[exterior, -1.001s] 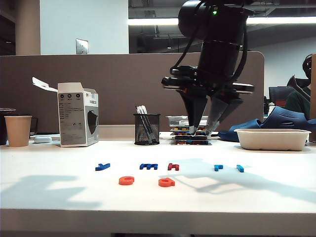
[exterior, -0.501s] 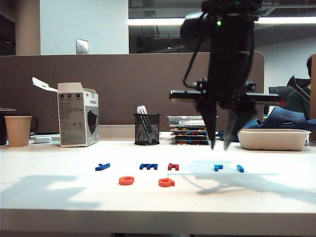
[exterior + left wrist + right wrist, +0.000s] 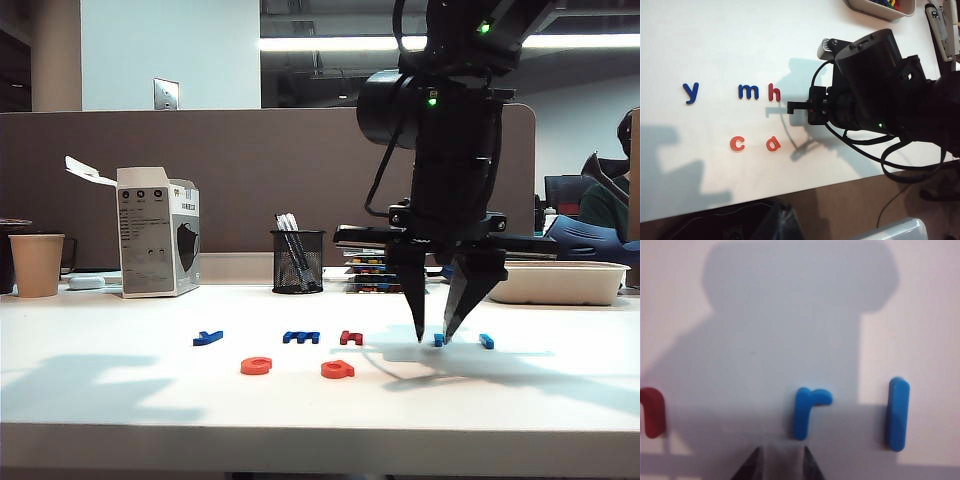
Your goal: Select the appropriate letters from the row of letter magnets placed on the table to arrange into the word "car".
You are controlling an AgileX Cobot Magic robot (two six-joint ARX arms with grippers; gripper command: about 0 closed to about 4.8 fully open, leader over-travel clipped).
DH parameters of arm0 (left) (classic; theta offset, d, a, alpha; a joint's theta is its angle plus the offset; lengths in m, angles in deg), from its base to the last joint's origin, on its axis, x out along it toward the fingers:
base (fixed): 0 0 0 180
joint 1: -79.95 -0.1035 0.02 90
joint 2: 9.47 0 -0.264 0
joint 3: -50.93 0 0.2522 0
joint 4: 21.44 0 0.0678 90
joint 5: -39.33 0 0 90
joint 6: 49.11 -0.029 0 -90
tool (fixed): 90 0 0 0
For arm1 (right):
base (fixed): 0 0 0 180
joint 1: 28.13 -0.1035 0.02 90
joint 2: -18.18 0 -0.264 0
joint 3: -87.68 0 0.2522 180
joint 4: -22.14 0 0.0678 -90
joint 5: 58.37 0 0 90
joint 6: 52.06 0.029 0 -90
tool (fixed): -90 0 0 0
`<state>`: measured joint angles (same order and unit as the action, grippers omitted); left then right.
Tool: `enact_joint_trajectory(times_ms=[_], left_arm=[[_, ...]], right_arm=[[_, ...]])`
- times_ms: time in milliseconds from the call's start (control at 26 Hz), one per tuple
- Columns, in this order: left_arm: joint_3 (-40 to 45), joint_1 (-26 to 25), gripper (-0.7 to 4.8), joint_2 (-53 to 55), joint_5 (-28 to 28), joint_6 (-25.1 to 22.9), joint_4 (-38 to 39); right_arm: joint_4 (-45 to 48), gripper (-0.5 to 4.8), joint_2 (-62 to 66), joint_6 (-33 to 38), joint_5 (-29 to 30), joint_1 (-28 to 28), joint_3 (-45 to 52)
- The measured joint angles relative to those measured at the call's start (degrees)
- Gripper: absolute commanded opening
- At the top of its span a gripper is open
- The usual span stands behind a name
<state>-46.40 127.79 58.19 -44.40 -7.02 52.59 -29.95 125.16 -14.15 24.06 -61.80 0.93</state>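
Right gripper [image 3: 433, 335] right of centre in exterior view, tips down at white surface [image 3: 120, 400], jaws partly open, empty. Light-blue "r" [image 3: 807, 410] just beyond tips, flat, ungripped. Orange "c" [image 3: 737, 143] and "a" [image 3: 773, 144] legible only from left wrist view. Left gripper shut, blurred at bottom edge of left wrist view.

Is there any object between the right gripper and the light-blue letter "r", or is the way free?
Nothing visible stands between them. The right gripper hangs with its jaws apart just above the light-blue "r", only bare table around it. The nearest neighbours, a light-blue straight letter and the dark-red "h", lie off to either side.
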Motion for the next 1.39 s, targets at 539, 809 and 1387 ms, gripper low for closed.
enact_joint_trajectory(times_ms=[539,809,1387], left_arm=[[0.00,0.02,-0.05,0.02,-0.02,0.00,0.00],[0.00,0.02,-0.05,0.02,-0.02,0.00,0.00],[0.00,0.02,-0.05,0.02,0.00,0.00,0.00]], right_arm=[[0.92,0.99,0.46,-0.02,-1.51,1.36,0.00],[3.02,0.99,0.46,-0.02,-1.51,1.40,0.02],[2.95,0.78,1.62,0.00,-1.46,1.36,-0.26]])
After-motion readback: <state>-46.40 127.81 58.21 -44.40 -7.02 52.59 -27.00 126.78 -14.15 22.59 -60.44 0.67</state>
